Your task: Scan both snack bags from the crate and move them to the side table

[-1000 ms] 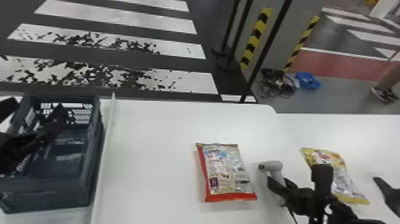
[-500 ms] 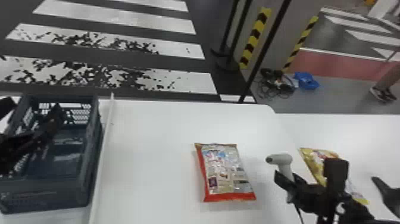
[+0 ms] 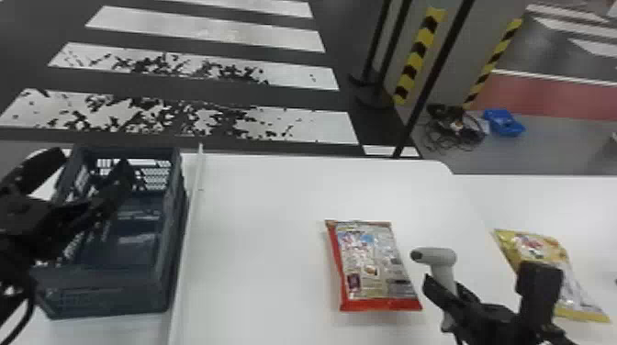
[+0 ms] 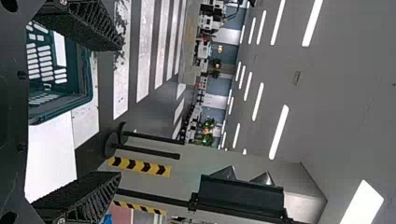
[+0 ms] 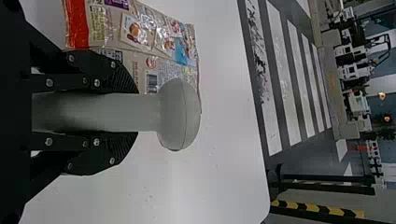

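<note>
With the right gripper, grips the grey scanner by its handle, fingers pressed in from both sides, scanning head up and turned leftward. Just left of it, flat on the white table: red-edged snack bag. To the right, on the side table: yellow snack bag. Farther left, over the dark crate: left gripper, fingers wide apart.

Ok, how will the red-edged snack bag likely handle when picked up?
The red-edged snack bag will probably flex and crumple, since its film looks wrinkled. That glossy surface may be slippery. Lying flat, it seems unlikely to roll.
</note>
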`<action>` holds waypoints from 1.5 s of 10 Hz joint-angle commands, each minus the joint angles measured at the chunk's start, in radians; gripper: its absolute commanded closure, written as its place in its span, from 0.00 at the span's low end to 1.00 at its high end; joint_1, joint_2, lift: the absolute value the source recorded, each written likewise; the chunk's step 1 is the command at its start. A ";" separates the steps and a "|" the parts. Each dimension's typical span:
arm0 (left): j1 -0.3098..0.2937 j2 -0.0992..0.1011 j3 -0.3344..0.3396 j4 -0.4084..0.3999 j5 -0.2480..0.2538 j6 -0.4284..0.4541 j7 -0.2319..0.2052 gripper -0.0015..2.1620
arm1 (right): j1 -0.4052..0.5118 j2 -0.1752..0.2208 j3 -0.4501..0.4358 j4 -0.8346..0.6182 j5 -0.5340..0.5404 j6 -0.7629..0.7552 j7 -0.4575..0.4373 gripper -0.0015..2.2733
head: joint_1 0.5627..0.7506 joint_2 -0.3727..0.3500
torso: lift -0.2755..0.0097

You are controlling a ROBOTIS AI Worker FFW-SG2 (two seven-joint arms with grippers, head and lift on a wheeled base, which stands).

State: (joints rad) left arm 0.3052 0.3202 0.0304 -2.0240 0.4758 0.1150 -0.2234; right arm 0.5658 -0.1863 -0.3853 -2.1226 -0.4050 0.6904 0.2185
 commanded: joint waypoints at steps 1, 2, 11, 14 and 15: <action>0.002 0.007 0.000 -0.002 0.006 -0.002 -0.001 0.02 | 0.008 0.030 0.014 -0.034 -0.002 0.018 -0.001 0.99 | 0.70 0.25 | 0.63; 0.003 0.007 0.000 -0.004 0.007 -0.005 -0.001 0.02 | 0.008 0.033 0.023 -0.034 -0.005 0.033 -0.002 0.99 | 0.70 0.28 | 0.63; 0.028 -0.007 0.008 -0.022 -0.002 -0.014 -0.002 0.02 | -0.152 -0.085 -0.066 0.243 -0.040 -0.016 0.024 0.99 | 0.70 0.19 | 0.63; 0.028 -0.017 0.009 -0.021 -0.008 -0.014 -0.002 0.02 | -0.222 -0.142 -0.044 0.447 -0.008 -0.127 0.056 0.99 | 0.70 0.12 | 0.63; 0.028 -0.020 0.009 -0.021 -0.010 -0.014 -0.002 0.02 | -0.238 -0.150 -0.027 0.498 -0.006 -0.173 0.076 0.99 | 0.70 0.10 | 0.63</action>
State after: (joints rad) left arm 0.3339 0.3033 0.0396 -2.0448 0.4678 0.1006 -0.2254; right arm 0.3389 -0.3310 -0.4218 -1.6582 -0.4140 0.5439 0.2905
